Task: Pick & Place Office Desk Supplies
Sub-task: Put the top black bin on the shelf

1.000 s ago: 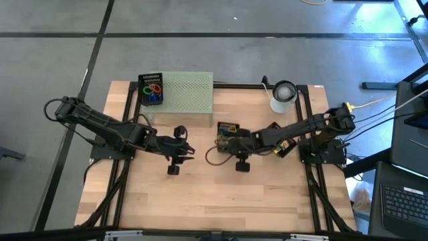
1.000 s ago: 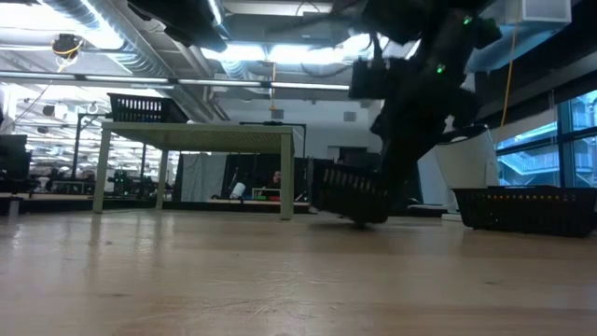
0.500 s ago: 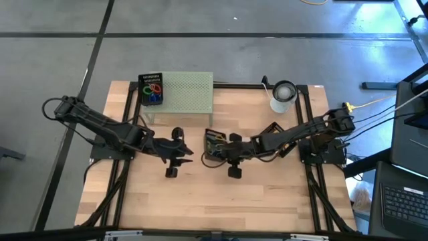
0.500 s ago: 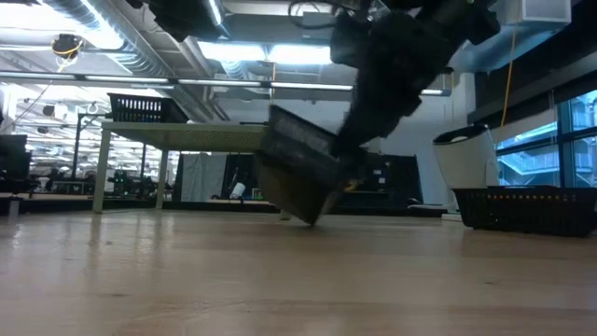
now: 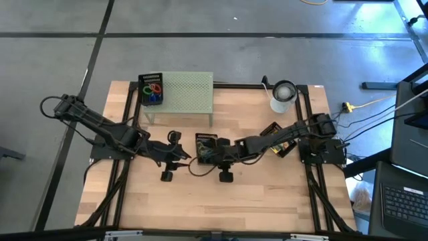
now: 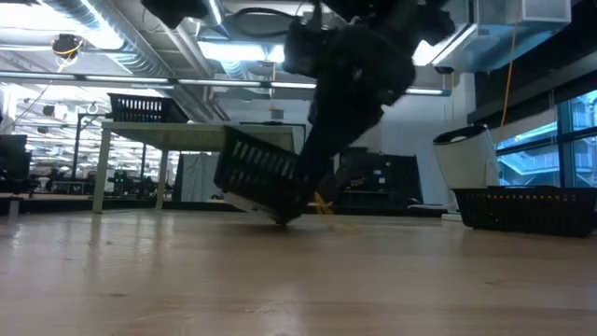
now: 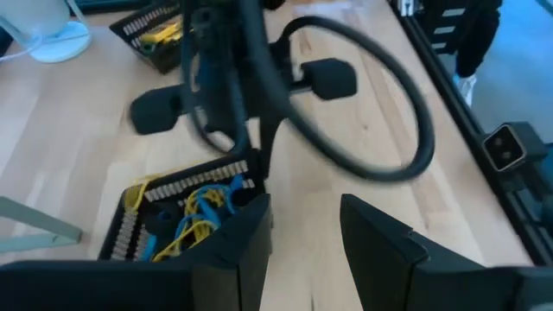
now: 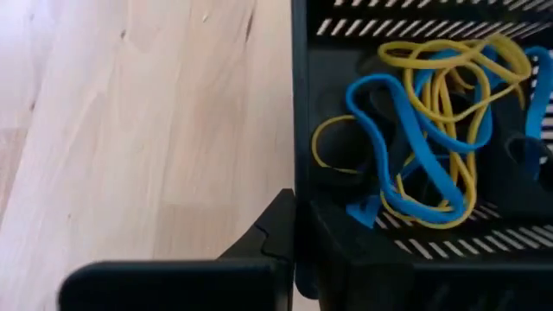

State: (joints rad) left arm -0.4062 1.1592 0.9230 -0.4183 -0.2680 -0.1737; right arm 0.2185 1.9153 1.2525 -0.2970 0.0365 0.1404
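A black mesh tray (image 5: 206,143) of yellow and blue rubber bands (image 8: 423,147) sits tilted at the table's middle. My right gripper (image 5: 215,153) is shut on it, reaching in from the right. The low view shows the tray (image 6: 261,173) tipped up under that arm. My left gripper (image 5: 187,157) hovers just left of the tray, open with nothing between its fingers (image 7: 302,229). The left wrist view shows the tray (image 7: 186,220) right beside them. My right gripper holds the tray by a side wall (image 8: 298,164) near a corner. One finger (image 8: 259,246) lies outside that wall; the other lies inside the tray. The fingers slant down from the table's right. The tray is tilted, one lower edge (image 6: 280,217) on the table, the rest raised.
A pale-green mesh stand (image 5: 180,94) at the far left carries a black tray of coloured loops (image 5: 151,89). A white open-topped bin stands at the far right. Another black tray (image 5: 281,146) lies under the right arm. Bare wood fills the near half.
My right gripper has moved toward the table's left edge, staying shut on the black tray. The tray has slid along with it, still tipped up on one lower edge. My left gripper has drifted slightly toward the near left.
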